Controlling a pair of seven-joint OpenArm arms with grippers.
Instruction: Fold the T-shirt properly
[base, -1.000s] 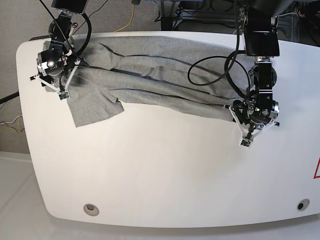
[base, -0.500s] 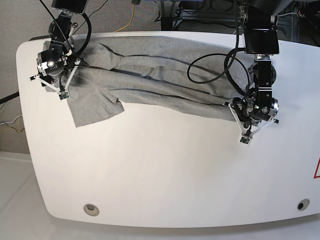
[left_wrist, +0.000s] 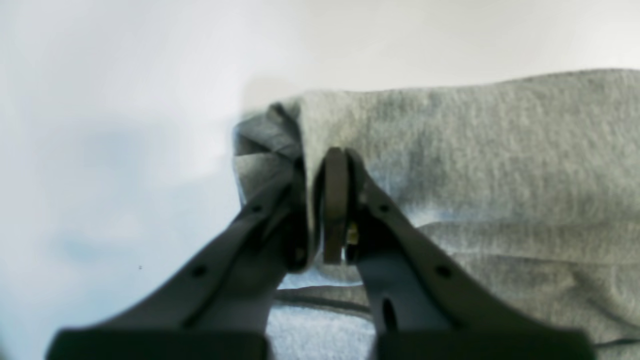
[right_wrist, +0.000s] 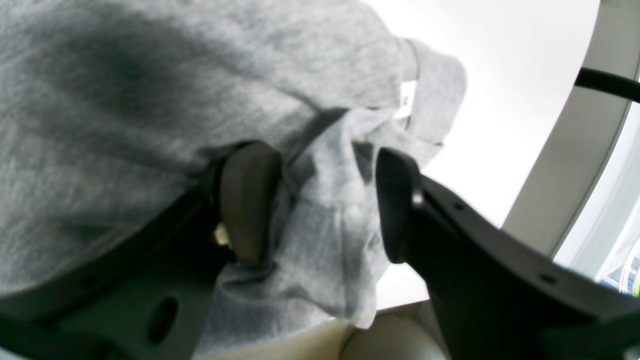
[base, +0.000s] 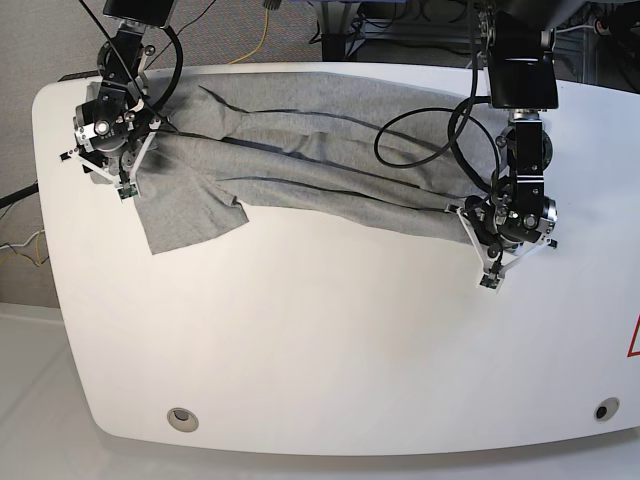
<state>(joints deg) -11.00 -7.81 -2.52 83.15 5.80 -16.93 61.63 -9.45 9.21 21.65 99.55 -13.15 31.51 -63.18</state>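
Left gripper (left_wrist: 320, 210) pinches the T-shirt (base: 330, 150) hem tight; only the right wrist view shows right gripper (right_wrist: 320, 200) fingers parted around bunched collar fabric

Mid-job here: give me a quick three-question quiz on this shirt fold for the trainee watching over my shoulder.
1. True or false: the left gripper has its jaws pinched shut on the T-shirt.
2. Multiple choice: in the right wrist view, the fabric at the right gripper is A) lying flat below the pads, B) bunched between pads that stand apart, C) nowhere near the pads.
3. Fill in: in the base view, the sleeve lies flat on the white ____.

Key: 1 true; 2 B; 3 table.
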